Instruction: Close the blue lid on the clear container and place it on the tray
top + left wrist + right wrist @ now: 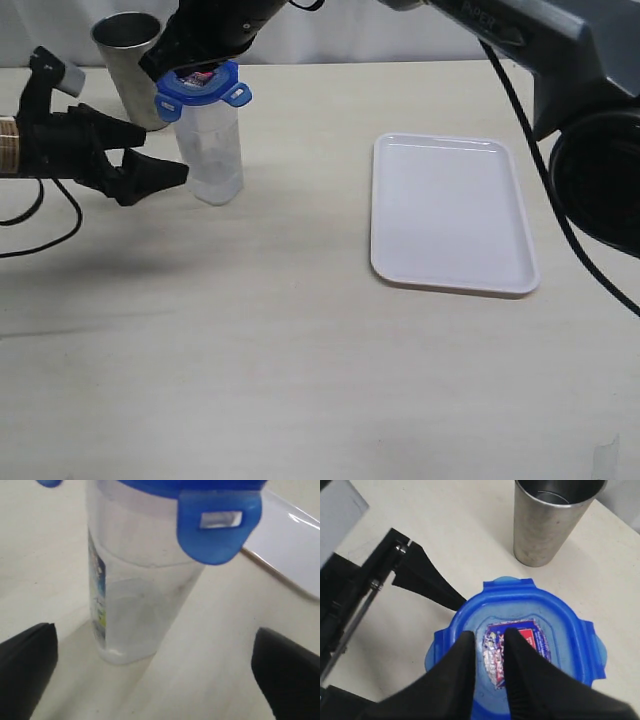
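Midway through the closing step, judging by the layout: blue lid (200, 88) seated on the mouth of the clear container (214, 150), flaps flaring outward and apparently not yet snapped down. Right gripper (490, 639) reaching in from above, jaws drawn almost together with only a narrow slit between, tips resting on the red-white label (537, 641) at the lid's centre, pinching nothing. Left gripper (160, 152) low at the container's side, jaws spread wide to flank the lower body, seemingly just short of touching. Next, probably: bracing the container with the left jaws, pressing each flap down until latched, then lifting the closed container across to the tray (450, 215), well apart to the right on the counter (300, 350). Container itself tall, narrow, translucent, slightly tapered, upright on the counter just beside the grey metal cup (125, 50), with a strip of coloured print (98, 595) down one side; likely light and easy to tip under an off-centre push.
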Controlling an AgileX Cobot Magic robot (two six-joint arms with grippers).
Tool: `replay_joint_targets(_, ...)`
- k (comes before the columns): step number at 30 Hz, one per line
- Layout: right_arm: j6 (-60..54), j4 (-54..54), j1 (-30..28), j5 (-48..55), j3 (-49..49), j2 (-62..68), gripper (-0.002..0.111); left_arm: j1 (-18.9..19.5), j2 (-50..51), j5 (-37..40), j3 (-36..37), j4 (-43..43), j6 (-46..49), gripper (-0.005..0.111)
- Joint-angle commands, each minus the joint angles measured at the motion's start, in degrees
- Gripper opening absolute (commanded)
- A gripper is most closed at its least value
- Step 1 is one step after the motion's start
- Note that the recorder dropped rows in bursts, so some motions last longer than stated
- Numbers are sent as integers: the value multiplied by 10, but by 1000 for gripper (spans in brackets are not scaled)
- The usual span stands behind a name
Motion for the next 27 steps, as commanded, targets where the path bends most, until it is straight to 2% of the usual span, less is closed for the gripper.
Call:
replay_joint_targets(1,-2,2,-2,3,2,-6,21,-32,45,-4,3,-103,116,98)
replay_joint_targets(3,-2,2,-2,3,2,-6,21,-39,66,-18,3,-158,172,98)
replay_joint_targets(6,-2,2,-2,3,2,-6,21,-41,108,-83,3,-272,257,98)
replay_joint_targets(8,-2,2,-2,6,3,-6,21,-43,132,-141,1,-309,277,98)
replay_joint_targets(11,-2,2,-2,8,3,-6,21,-59,151,-187,1,-348,336,98)
replay_joint_targets(15,-2,2,-2,13,3,-6,21,-98,158,-178,-1,-418,380,98)
replay_joint_targets(17,-2,2,-2,14,3,-6,21,-112,171,-158,-21,-422,388,98)
replay_joint_targets(24,-2,2,-2,16,3,-6,21,-117,187,-131,-39,-453,387,98)
replay_joint_targets(27,-2,2,-2,16,3,-6,21,-117,187,-128,-39,-453,387,92)
